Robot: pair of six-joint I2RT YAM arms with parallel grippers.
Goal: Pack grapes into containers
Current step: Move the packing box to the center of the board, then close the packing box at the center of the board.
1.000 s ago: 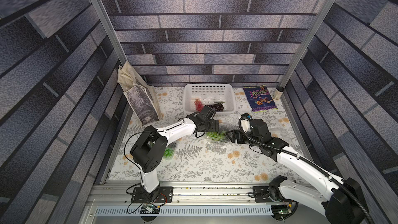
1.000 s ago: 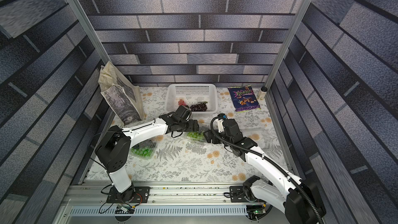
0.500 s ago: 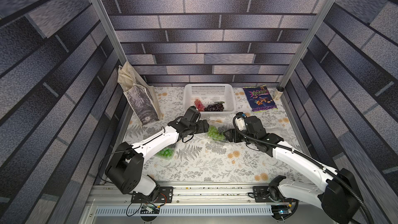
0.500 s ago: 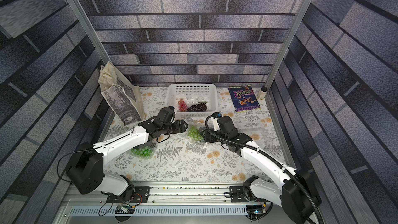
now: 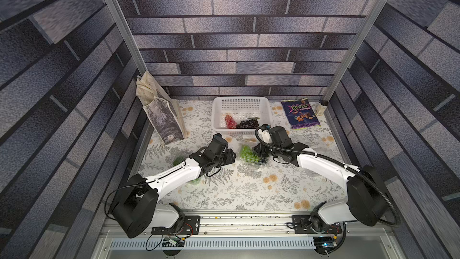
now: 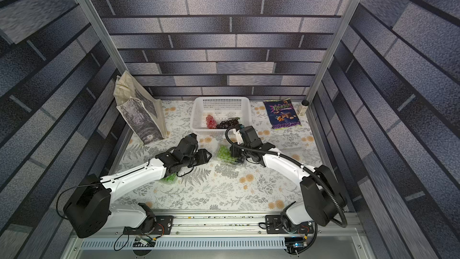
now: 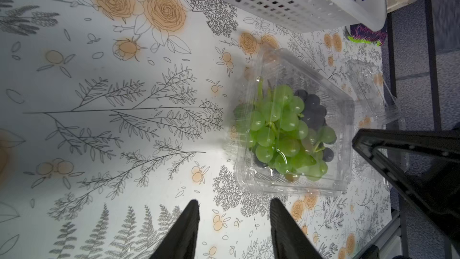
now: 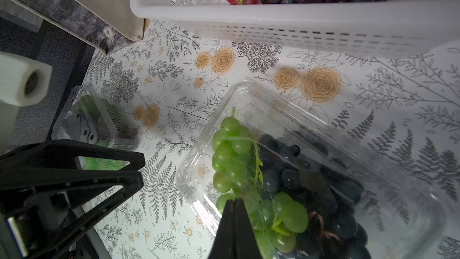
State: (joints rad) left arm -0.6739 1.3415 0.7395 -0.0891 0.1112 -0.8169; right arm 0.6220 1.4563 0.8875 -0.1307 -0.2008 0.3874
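A clear container (image 5: 251,155) (image 7: 293,130) at mid-table holds green and black grapes (image 8: 231,150). My right gripper (image 8: 235,203) is shut, its tips over that container's grapes; nothing shows between the jaws. My left gripper (image 7: 235,208) (image 6: 210,156) is open and empty, just left of the container and apart from it. A second container (image 8: 94,120) with green grapes (image 6: 170,178) lies partly under the left arm. An empty container (image 7: 368,90) sits to the right. Red grapes (image 5: 230,121) and dark purple grapes (image 5: 249,123) lie in the white basket (image 5: 240,103).
A printed tote bag (image 5: 161,118) leans at the back left. A purple snack bag (image 5: 300,114) and a small jar (image 5: 321,107) are at the back right. Panel walls enclose the flowered table on three sides.
My left gripper pulled back from the basket's front toward the near side, its jaws narrowing. My right gripper went from open to shut at the middle container.
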